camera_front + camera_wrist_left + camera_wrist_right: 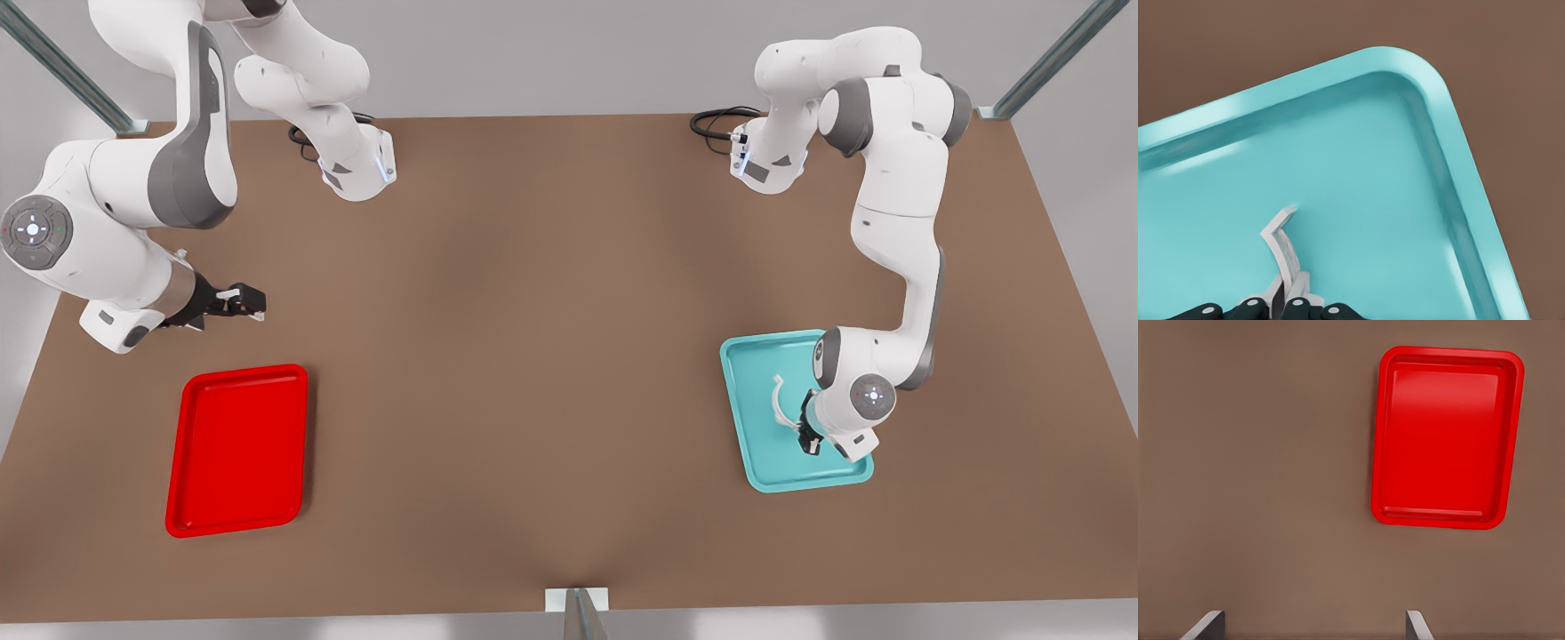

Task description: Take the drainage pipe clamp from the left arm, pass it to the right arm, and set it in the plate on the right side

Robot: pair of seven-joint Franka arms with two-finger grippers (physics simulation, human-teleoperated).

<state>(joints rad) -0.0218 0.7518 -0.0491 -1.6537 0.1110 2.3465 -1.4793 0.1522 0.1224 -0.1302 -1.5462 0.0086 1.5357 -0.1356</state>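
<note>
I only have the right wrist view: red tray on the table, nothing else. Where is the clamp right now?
Observer: The drainage pipe clamp is pinched in the left gripper, over the teal tray.
Operator: Whereabouts is that tray?
Observer: At the front view's right, across the table from the plate.
Operator: And my right gripper?
Observer: The right gripper is open, beyond the plate's far end.

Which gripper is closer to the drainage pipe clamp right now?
Left. The left gripper is shut on the drainage pipe clamp over the teal tray; the right gripper, open, hangs across the table near the red plate.
</note>
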